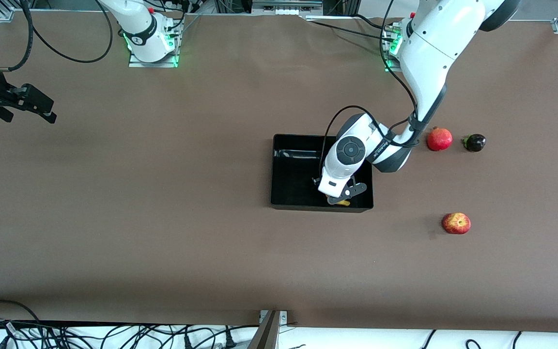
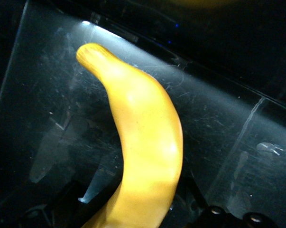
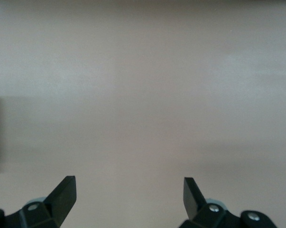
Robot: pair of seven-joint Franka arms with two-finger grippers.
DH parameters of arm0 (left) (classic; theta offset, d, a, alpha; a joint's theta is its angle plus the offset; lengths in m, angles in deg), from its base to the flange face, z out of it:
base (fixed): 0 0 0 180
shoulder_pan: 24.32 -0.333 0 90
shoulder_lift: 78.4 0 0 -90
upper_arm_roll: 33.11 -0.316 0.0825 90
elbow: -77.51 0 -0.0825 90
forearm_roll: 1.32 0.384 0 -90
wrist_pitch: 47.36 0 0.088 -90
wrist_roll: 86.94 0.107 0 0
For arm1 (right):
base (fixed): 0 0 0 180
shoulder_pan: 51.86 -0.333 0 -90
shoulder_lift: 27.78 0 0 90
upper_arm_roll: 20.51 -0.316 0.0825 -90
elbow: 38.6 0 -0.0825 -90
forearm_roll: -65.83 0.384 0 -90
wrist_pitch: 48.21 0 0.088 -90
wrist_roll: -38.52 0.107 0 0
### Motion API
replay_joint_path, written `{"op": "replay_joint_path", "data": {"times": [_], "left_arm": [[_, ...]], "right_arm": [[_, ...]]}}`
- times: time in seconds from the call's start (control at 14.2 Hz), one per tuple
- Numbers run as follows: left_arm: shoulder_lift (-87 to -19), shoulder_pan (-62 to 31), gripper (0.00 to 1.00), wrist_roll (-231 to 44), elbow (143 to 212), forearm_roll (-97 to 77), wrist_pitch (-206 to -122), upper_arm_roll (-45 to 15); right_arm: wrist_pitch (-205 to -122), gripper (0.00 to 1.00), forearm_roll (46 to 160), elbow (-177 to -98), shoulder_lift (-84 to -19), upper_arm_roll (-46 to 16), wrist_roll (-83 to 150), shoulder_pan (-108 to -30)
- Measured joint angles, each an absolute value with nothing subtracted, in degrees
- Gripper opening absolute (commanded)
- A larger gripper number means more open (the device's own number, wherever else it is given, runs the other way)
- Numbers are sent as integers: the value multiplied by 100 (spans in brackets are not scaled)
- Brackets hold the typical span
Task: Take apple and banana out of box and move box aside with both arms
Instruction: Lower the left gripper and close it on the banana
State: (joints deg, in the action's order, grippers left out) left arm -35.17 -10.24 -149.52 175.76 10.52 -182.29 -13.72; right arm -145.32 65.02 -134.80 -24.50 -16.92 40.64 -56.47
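Observation:
The black box (image 1: 279, 160) sits mid-table. My left gripper (image 1: 342, 194) is down inside it, near the middle of the side nearest the front camera. The yellow banana (image 1: 341, 203) lies right under that gripper, and in the left wrist view the banana (image 2: 143, 137) fills the picture over the scratched box floor (image 2: 218, 123). The red-and-yellow apple (image 1: 456, 223) rests on the table nearer the front camera than the box, toward the left arm's end. My right gripper (image 1: 29, 112) waits open over bare table at the right arm's end, and the right gripper (image 3: 128, 187) holds nothing.
A round red fruit with a small crown (image 1: 439, 139) and a dark purple fruit (image 1: 474, 142) lie beside the box toward the left arm's end. Cables and a metal post (image 1: 269, 329) run along the table's front edge.

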Motion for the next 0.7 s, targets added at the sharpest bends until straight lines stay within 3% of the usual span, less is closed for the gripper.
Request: {"op": "replay_joint_path", "data": {"times": [0.21,0.7], "left_arm": [[-3544,-1024,2,-14975,17564,1092,-18250,-1351],[-3613,-1028,0,-14976,17482,1104,-17872,-1302]], "right_arm": [[-14532,100,6502,-13480,-2450,-1692,4064,-5647],[-14532,100,6502,-13480,-2450,-1691,4064,-5646]]}}
